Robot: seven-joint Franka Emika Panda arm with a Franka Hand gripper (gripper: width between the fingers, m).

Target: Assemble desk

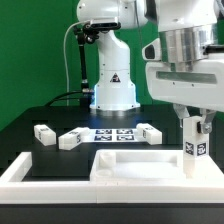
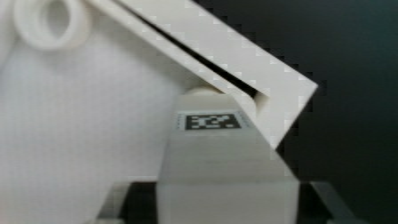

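Note:
My gripper (image 1: 195, 122) is shut on a white square-section leg block (image 1: 196, 146) with a black-and-white tag. It holds the block upright over the right end of the flat white tabletop panel (image 1: 130, 166) in the exterior view. In the wrist view the leg block (image 2: 217, 150) fills the space between the dark fingers (image 2: 135, 200) of the gripper (image 2: 222, 205), above a corner of the tabletop panel (image 2: 89, 120). I cannot tell whether the block touches the panel. Three more leg blocks lie behind the panel: two to the exterior view's left (image 1: 43, 134) (image 1: 72, 139) and one at centre right (image 1: 150, 132).
The low white U-shaped border wall (image 1: 25, 172) runs around the panel at the front. The marker board (image 1: 112, 133) lies flat in front of the robot base (image 1: 112, 92). The table surface is black, and a green wall stands behind.

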